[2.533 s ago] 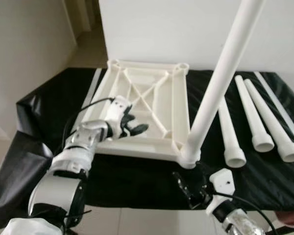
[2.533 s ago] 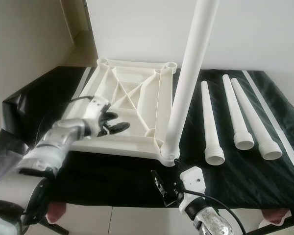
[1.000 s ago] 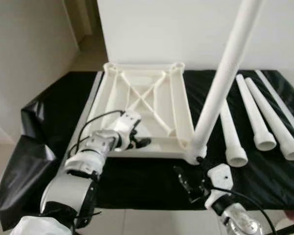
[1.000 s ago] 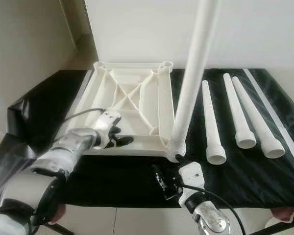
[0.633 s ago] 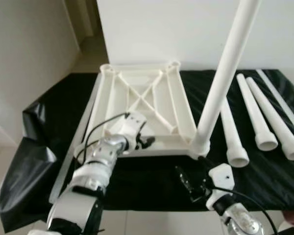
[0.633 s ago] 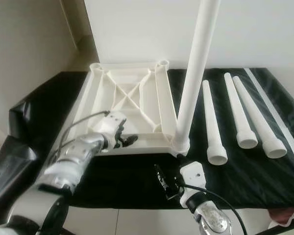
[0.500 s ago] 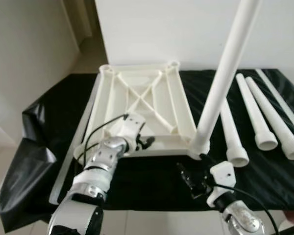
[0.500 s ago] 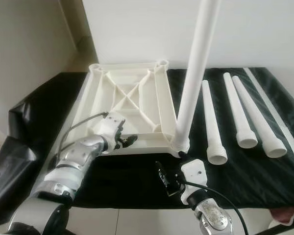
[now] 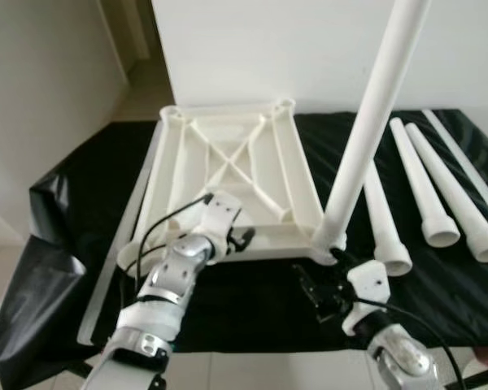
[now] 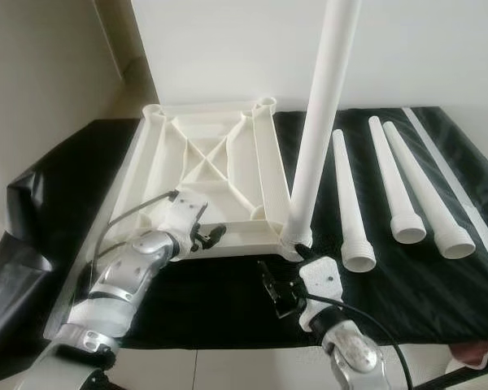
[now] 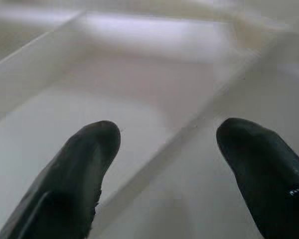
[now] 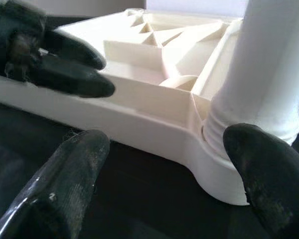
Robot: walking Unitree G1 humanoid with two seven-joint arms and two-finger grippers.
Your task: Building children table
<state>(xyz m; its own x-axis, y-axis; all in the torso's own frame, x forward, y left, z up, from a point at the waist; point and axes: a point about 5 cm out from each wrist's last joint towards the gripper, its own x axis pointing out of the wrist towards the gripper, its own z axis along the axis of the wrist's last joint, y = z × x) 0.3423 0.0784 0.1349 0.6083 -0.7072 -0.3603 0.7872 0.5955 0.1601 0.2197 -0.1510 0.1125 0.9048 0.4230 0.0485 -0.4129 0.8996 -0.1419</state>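
I see the upturned tabletop [image 9: 228,175] on the black sheet [image 9: 73,187] has swung slightly since before; my left gripper [image 9: 242,238], fingers apart, rests on its near rim; right gripper [image 10: 278,299], also spread, faces the fitted leg [image 10: 317,122]; three legs wait.

Black plastic sheet [image 9: 81,195] spread wide over the work surface, crinkled and drooping at the left edge. White wall [image 9: 260,41] right behind. Pale tiled floor [image 10: 228,370] below the near edge. Possibly a doorway [image 9: 134,41] at upper left, hard to tell.
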